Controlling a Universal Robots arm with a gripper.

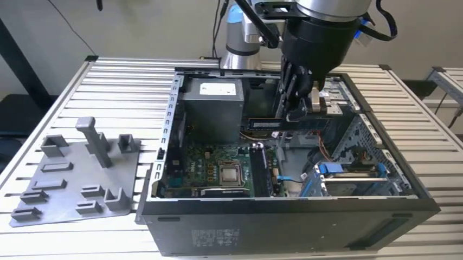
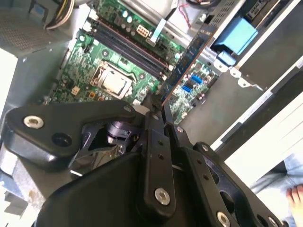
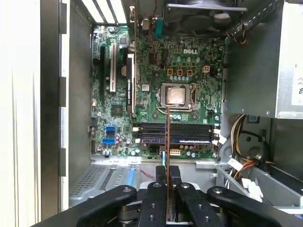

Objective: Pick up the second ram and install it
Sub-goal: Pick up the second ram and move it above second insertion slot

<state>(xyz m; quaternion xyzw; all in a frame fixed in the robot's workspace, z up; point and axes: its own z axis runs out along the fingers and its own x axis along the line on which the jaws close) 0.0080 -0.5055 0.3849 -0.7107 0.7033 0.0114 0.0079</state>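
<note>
Hand [image 1: 295, 115] is clamped on the second ram [image 1: 269, 124], which hangs inside the open computer case [image 1: 289, 216] on the table [image 1: 130, 86], clear of the motherboard [image 1: 210, 162]. The memory slots [image 3: 175, 133] lie directly beneath. In the first wrist view the stick's long axis crosses them roughly square. Judgement: the stick is over the slots but not aligned along them.

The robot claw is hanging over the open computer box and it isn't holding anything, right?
Not quite. The gripper does hang over the open computer case, but it is not empty. It is shut on the second ram, a thin dark stick held up above the green motherboard. The exterior view shows this.
</note>
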